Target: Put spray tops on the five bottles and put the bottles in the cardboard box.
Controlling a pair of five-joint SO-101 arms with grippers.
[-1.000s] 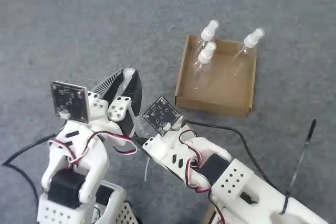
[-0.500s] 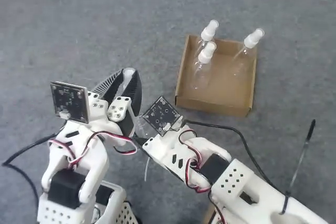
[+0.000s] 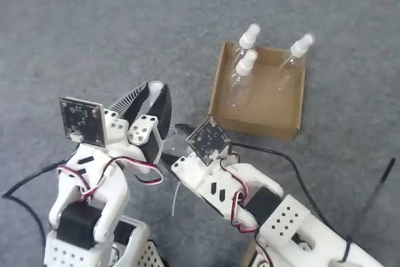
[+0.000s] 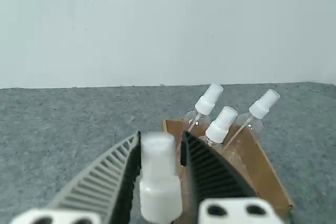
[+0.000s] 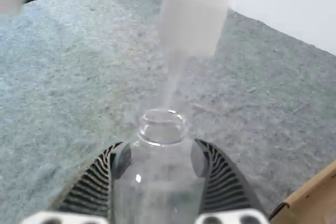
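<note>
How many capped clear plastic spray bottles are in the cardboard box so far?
3, all leaning in the brown cardboard box: far-left bottle, second bottle just nearer, far-right bottle. None appears hidden.

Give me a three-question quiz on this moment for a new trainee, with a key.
1. How many capped bottles are in the cardboard box? A) two B) three C) five
2. True or false: the bottle clamped in the right tool has an uncapped neck.
3. Fill in: the left tool is shut on a white ____.
Key: 1 B; 2 true; 3 spray top.
</note>
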